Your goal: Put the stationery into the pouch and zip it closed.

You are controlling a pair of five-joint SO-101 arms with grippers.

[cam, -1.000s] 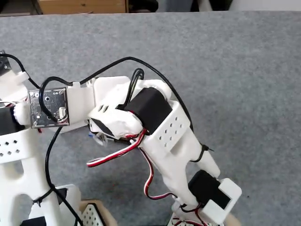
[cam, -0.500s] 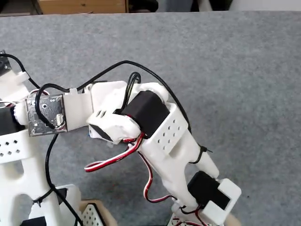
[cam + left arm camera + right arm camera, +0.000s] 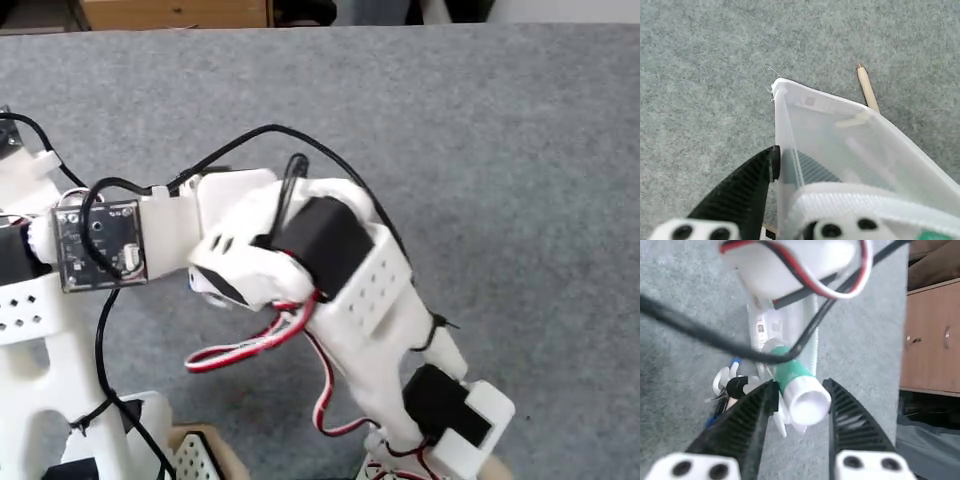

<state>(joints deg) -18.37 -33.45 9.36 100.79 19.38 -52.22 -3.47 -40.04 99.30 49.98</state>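
right wrist view first: your right gripper [image 3: 800, 388] is part open round a glue stick [image 3: 807, 400], one black finger on each side near its white end, and the green body points off toward the pouch [image 3: 767, 325]. that stick is rigid, light and smooth plastic, and round too, so i'd expect it to roll or slide out if the squeeze is weak. grabbing the body rather than the cap looks safer to me.

your left gripper [image 3: 785, 175] is pinched on the pouch's edge, with the thin see-through wall caught between its two black fingers. the pouch looks soft and floppy with almost no weight, so the mouth will probably sag shut unless you hold it by the stiffer rim close to the zip.

further out, a pencil [image 3: 867, 89] lies flat on the grey counter [image 3: 700, 75], partly tucked behind the pouch's corner. it's thin and sits low on that fuzzy surface, so pinch across the middle. some loose stationery [image 3: 730, 387] sits on the counter beside the pouch. it's small fiddly bits, and i can't tell exactly what they are.
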